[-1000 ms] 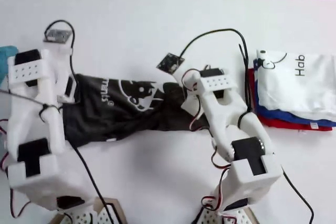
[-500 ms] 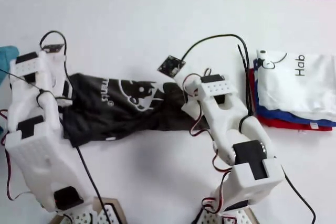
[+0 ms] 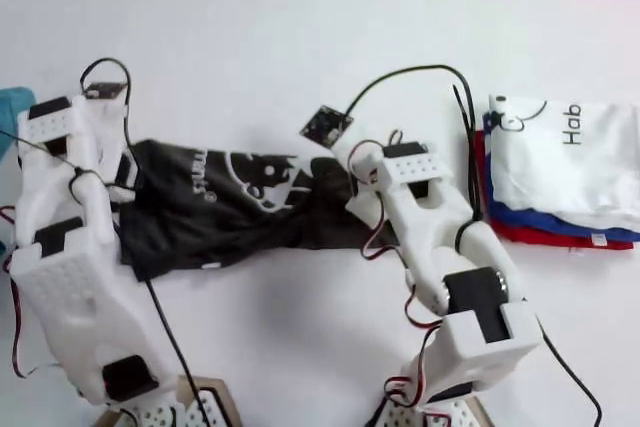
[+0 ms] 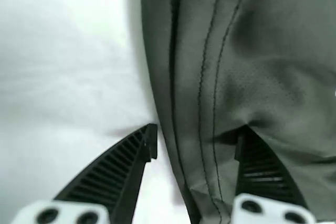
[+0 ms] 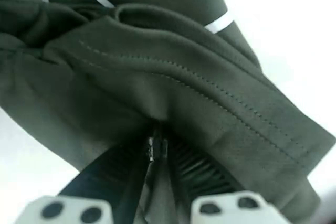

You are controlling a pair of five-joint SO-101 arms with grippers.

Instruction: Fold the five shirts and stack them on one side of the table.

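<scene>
Gripping the black shirt (image 3: 240,207), lying mid-table, with my right gripper (image 5: 157,146) clenched on its edge, I should close the splayed left gripper (image 4: 198,134) fully over the hem before lifting evenly.

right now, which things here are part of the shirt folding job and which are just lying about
Job: black shirt; teal cloth at the table edge; stack of folded shirts; right end effector, shut on the black shirt; left end effector, open at its edge.
Lying about: black cable.
</scene>
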